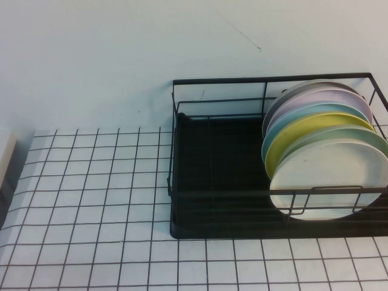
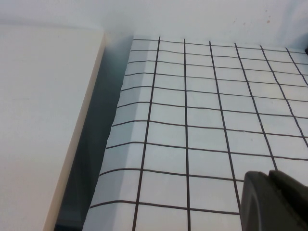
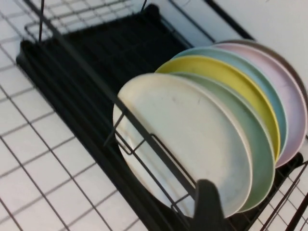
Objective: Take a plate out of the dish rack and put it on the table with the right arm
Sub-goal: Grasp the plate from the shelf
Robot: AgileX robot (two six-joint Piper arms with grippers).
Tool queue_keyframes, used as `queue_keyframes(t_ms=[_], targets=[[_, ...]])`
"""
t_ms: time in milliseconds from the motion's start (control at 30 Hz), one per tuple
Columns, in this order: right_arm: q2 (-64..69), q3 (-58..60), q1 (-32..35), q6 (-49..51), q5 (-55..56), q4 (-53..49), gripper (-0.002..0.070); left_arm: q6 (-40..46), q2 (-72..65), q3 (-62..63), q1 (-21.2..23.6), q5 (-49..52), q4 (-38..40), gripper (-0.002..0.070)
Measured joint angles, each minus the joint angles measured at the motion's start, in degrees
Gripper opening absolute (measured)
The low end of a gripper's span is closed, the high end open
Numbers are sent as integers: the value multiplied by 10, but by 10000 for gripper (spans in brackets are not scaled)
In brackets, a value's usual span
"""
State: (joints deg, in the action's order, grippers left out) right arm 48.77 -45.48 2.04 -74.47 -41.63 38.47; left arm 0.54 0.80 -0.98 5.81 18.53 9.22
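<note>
The white plate [image 1: 330,182] stands on edge at the front of a row of plates in the right end of the black wire dish rack [image 1: 182,182]. In the right wrist view the plate [image 3: 183,144] faces the camera behind the rack's front wires [image 3: 72,57]. My right gripper [image 3: 208,207] shows only as a dark part just in front of the plate's lower edge, outside the rack's front rail. My left gripper [image 2: 274,202] is shut and empty above the gridded table [image 2: 202,120] far to the left. Neither gripper shows in the high view.
Behind the white plate stand a mint-green plate [image 1: 364,136], a yellow one [image 1: 291,136], a blue one, a lavender one and a grey one. The rack's left half holds no plates. A cream block [image 2: 43,120] lies off the table's left edge. Gridded table [image 1: 91,212] lies left of the rack.
</note>
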Motion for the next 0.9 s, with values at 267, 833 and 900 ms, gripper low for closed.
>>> queue_keyframes(t_ms=[267, 833, 900], targets=[[182, -39, -2, -233, 6, 34, 451, 0, 0, 0, 0, 0, 0, -3], [349, -109, -2, -344, 33, 127, 452, 0, 0, 0, 0, 0, 0, -3], [353, -109, -2, -351, 33, 128, 452, 0, 0, 0, 0, 0, 0, -3]])
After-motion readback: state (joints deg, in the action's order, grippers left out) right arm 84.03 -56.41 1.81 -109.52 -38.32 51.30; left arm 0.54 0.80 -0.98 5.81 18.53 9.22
